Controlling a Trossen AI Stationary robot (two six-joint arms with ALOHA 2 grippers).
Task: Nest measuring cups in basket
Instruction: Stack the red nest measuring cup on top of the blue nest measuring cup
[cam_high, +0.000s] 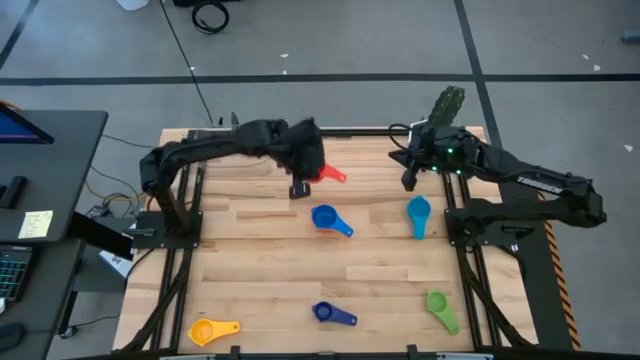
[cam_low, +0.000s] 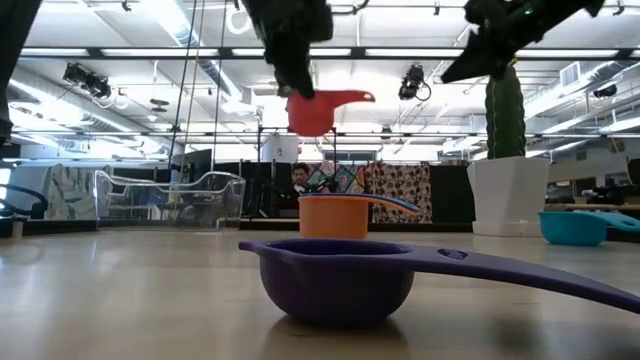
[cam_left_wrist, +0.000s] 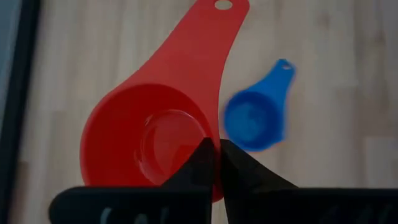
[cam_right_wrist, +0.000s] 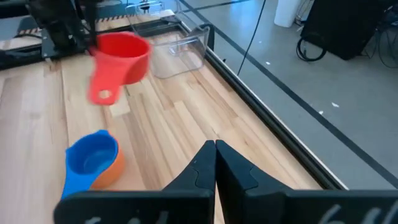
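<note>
My left gripper is shut on the red cup and holds it in the air above the far middle of the table. The blue cup sits inside the orange cup just nearer than it. The light blue cup, green cup, dark blue cup and yellow cup lie apart on the table. The clear basket stands at the far edge, beyond the red cup; the left arm hides it in the high view. My right gripper is shut and holds nothing, hovering beside the light blue cup. My left gripper pinches the red cup's wall at the rim, next to where the handle starts, seemingly with one finger inside the bowl and one outside. The fingers come from above. The cup hangs lifted clear, mouth up, its handle level.
A white pot with a green cactus stands at the far right corner behind the right arm. Bare wood lies in the table's middle and left. A desk with a laptop and papers stands off the left edge.
</note>
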